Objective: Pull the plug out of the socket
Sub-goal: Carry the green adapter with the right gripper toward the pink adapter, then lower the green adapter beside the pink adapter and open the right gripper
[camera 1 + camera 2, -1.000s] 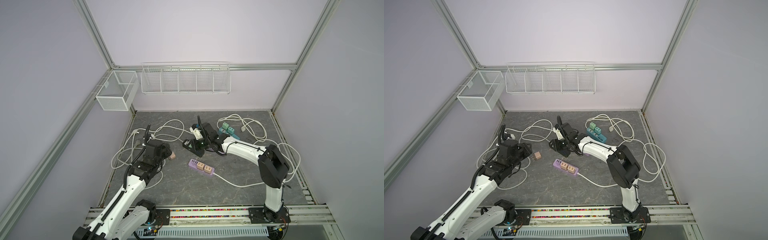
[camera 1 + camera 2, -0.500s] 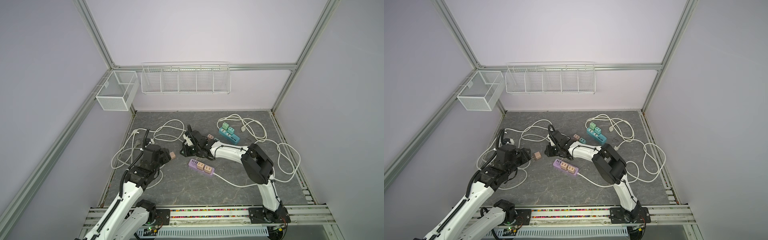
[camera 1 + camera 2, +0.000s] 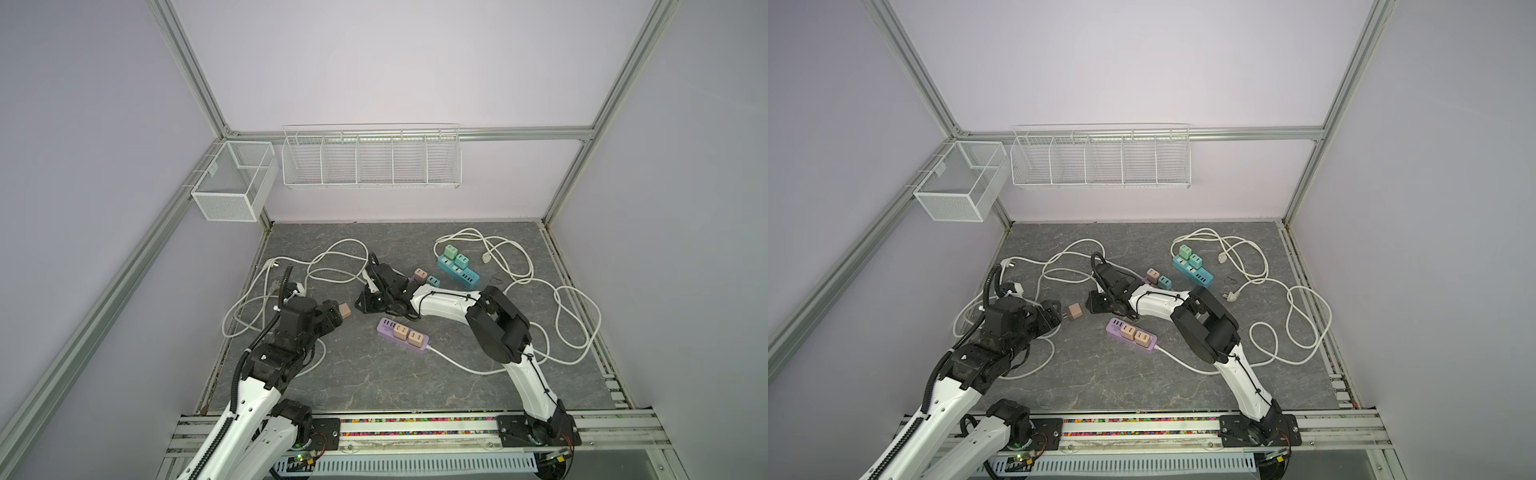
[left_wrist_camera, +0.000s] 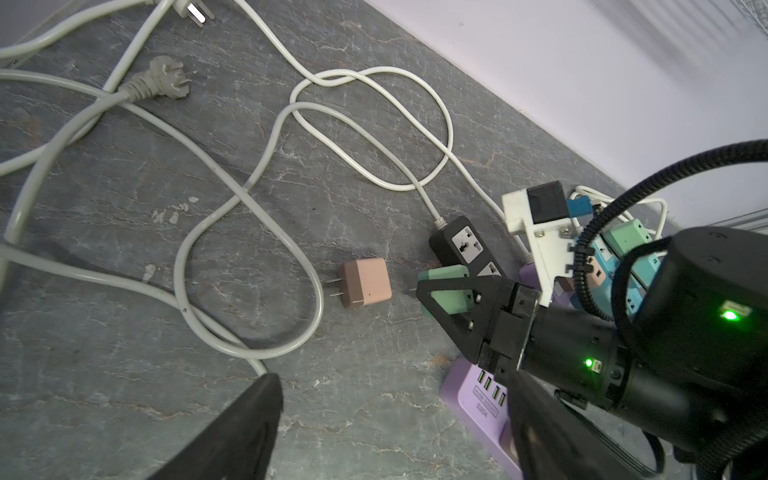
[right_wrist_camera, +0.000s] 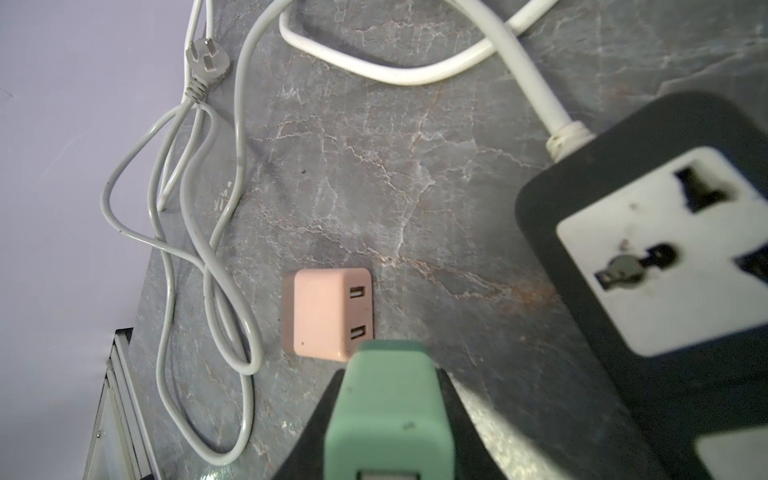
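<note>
A pink plug [image 4: 365,282] lies loose on the dark table, prongs free, also seen as the pink plug [image 3: 344,309] in a top view. My left gripper [image 4: 390,382] stands open just to the left of it, with nothing between its fingers. My right gripper [image 5: 390,386] is shut on a green plug [image 5: 390,415], which hangs just above the table beside the black socket strip [image 5: 665,249]. That strip's white outlet faces up with nothing in it. In the left wrist view the green plug [image 4: 446,291] sits between the right gripper's black fingers [image 4: 457,320], next to the black socket strip [image 4: 461,245].
A purple socket strip [image 3: 401,334] with two plugs in it lies in front of the right arm. A teal strip [image 3: 457,270] with green plugs lies at the back right, with two plugs [image 3: 426,277] near it in another purple strip. White cables [image 3: 340,257] loop over the table. Wire baskets [image 3: 370,158] hang on the back wall.
The pink plug still lies on the table in the same place, clear of my left gripper. The right gripper has moved left and nearer with the green plug still in it.
</note>
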Available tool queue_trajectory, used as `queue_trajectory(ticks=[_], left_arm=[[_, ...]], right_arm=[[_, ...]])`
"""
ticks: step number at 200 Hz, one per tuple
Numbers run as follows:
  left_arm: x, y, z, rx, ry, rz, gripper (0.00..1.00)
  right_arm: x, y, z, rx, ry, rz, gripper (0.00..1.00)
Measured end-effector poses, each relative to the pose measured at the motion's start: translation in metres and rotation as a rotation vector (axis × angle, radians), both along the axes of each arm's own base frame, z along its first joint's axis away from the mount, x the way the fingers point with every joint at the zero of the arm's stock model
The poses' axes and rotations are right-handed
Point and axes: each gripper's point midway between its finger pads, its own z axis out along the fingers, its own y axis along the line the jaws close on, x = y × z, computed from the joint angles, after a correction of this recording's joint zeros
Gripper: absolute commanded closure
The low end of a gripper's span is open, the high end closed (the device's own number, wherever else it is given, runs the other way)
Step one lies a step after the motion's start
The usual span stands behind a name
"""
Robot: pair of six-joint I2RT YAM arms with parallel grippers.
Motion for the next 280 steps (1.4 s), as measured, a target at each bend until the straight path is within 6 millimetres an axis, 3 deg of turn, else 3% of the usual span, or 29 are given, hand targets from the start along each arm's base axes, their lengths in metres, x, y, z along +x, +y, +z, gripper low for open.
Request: queue_trajectory(ticks=[77,105,221,280], left_arm=[[-0.002,0.001,-0.003,-0.005,0.005,0.005,0.0],[-0.002,0.001,-0.004,-0.006,0.01,0.006,0.01],[0.0,0.0,-0.012,0.006,0.037,0.006,0.01],[0.002,-0.001,-0.011,0.007,0.039,0.006,0.01]], right_arm=[[-0.007,0.012,-0.014,-0.007,0.008,0.014,0.67],[-0.006,0.012,-0.018,-0.01,0.011,0.014,0.64],[-0.004,0.013,-0.015,-0.025,-0.036,0.029,0.37],[-0.004,-0.003,0.001,-0.086,-0.094,0.032,0.26]])
